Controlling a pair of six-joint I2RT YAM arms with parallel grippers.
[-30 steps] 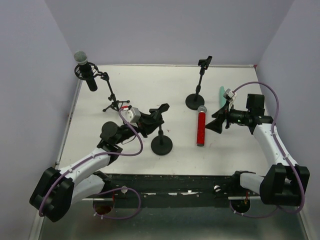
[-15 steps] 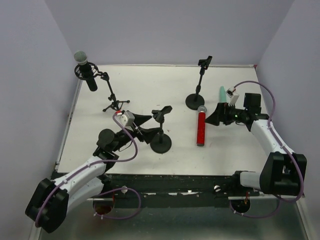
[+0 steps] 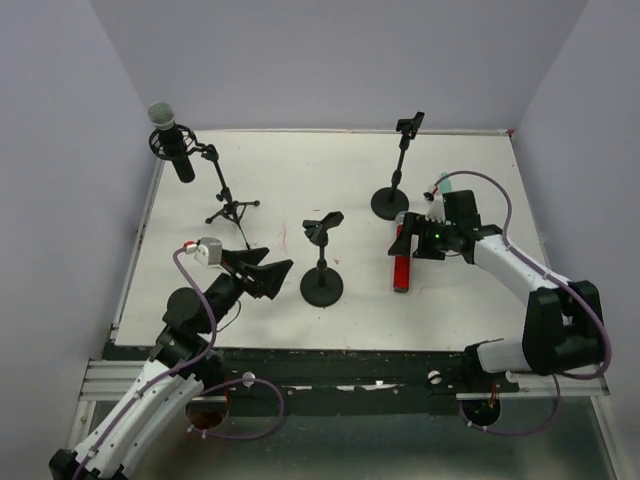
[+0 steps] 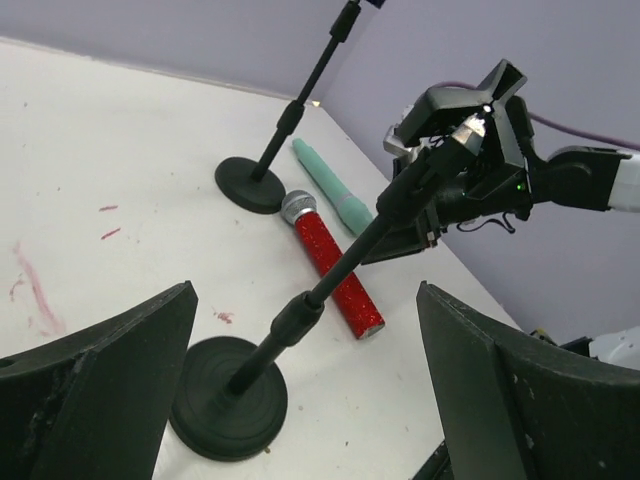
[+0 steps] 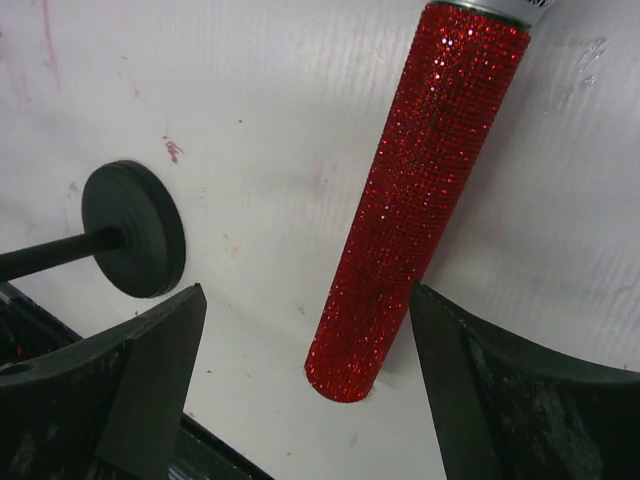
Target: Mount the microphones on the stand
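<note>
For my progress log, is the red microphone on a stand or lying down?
Lying down: the red microphone rests flat on the table, full length against it.

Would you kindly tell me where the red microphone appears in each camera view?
Top external: the red microphone lies right of centre.
Left wrist: centre, behind the leaning stand pole.
Right wrist: diagonal, top right to lower centre.
Shared landmark: the middle stand's round base, in all three.

The red microphone [image 5: 420,190] lies between the hand's [image 5: 305,300] spread fingers [image 5: 120,400], a black stand base [image 5: 135,228] nearby.
</note>
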